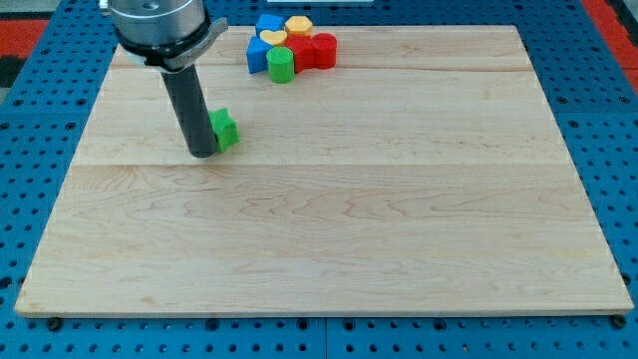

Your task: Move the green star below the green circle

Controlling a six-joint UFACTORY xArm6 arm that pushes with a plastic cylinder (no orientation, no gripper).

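Note:
The green star [226,130] lies on the wooden board [329,229] at the upper left, partly hidden behind my rod. My tip [202,154] rests on the board touching the star's left side. The green circle [281,65] stands at the view's top, at the lower edge of a cluster of blocks, up and to the right of the star.
The cluster at the view's top holds a blue block [267,24], a yellow block [298,25], a yellow heart [272,40] on a blue block [258,56], and two red blocks [323,50]. A blue pegboard [40,150] surrounds the board.

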